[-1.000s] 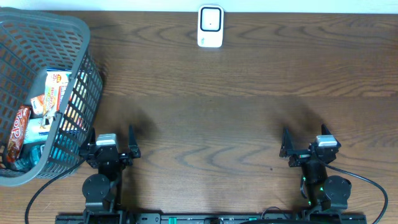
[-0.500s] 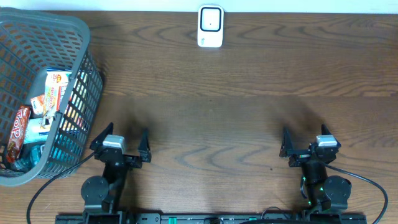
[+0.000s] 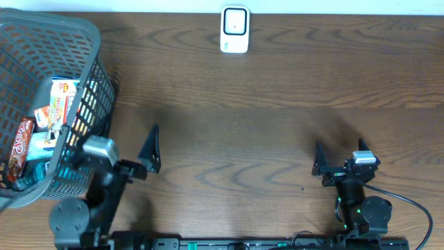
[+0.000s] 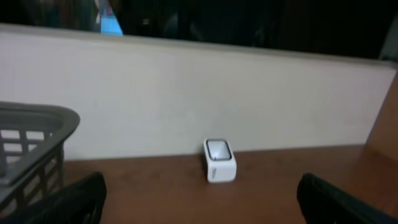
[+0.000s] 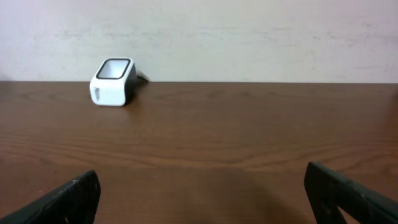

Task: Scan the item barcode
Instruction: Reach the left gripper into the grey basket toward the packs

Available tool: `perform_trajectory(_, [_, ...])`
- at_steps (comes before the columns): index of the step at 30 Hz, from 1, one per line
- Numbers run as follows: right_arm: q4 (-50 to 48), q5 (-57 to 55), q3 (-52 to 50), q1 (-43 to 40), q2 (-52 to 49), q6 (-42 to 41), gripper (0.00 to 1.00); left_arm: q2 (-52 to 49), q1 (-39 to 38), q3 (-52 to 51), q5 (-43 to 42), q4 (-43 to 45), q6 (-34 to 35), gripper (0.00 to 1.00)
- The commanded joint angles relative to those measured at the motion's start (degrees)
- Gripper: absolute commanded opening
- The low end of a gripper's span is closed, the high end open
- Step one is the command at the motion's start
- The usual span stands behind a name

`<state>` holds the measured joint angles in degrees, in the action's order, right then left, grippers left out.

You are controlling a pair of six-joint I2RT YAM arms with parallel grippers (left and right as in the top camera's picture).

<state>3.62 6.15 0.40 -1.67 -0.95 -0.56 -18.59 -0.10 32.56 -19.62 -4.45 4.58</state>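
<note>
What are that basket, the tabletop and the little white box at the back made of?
Basket: looks like grey moulded plastic, matte, judging by its even open lattice.
Tabletop: dark brown wood or wood-look laminate; grain swirls show, with slight sheen, and I cannot tell which.
White box: seems smooth hard plastic, with rounded corners and a darker window.

**Little Lettering Can Be Read**

In the overhead view, large pale letters are seen on a brown bar lying in the grey basket. They may be read as "OP", but the rest of the word is unclear. Red and yellow print is carried by a packet beside the bar, but no word can be made out. In the right wrist view, small dark marks are shown on the side of the white scanner, too small to be read.
</note>
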Motion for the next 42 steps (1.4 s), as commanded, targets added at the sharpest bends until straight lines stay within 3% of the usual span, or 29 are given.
perform_trajectory(1, [0.2, -0.2, -0.1, 0.3, 0.3, 0.9, 0.99, -9.7, 0.2, 12.1, 3.7, -5.8, 0.4, 0.98])
perform_trajectory(5, [0.2, -0.2, -0.1, 0.3, 0.3, 0.9, 0.99, -20.0, 0.2, 26.6, 13.9, -18.0, 0.4, 0.98])
perform_trajectory(9, [0.2, -0.2, -0.1, 0.3, 0.3, 0.9, 0.99, -27.8, 0.2, 38.0, 15.0, -27.1, 0.0, 0.98])
perform_trajectory(15, [0.2, -0.2, -0.1, 0.3, 0.3, 0.9, 0.99, -30.3, 0.2, 38.9, 13.7, -34.0, 0.0, 0.98])
perform_trajectory(18, [0.2, -0.2, -0.1, 0.3, 0.3, 0.9, 0.99, -30.3, 0.2, 38.9, 13.6, -33.4, -0.4, 0.98])
perform_trajectory(22, [0.2, -0.2, -0.1, 0.3, 0.3, 0.9, 0.99, -30.3, 0.2, 38.9, 20.5, -31.1, -0.4, 0.98])
perform_trajectory(28, [0.2, -0.2, -0.1, 0.3, 0.3, 0.9, 0.99, -35.3, 0.3, 44.3, 36.2, -34.5, 5.3, 0.98])
perform_trajectory(32, [0.2, -0.2, -0.1, 0.3, 0.3, 0.9, 0.99, -43.6, 4.7, 53.8, 39.9, -40.3, 12.0, 0.98])
perform_trajectory(37, [0.2, -0.2, -0.1, 0.3, 0.3, 0.9, 0.99, -53.8, 17.1, 65.4, 39.7, -48.8, 25.6, 0.98])
perform_trajectory(42, [0.2, -0.2, -0.1, 0.3, 0.3, 0.9, 0.99, -59.7, 27.9, 65.6, 28.4, -50.9, 28.2, 0.98])
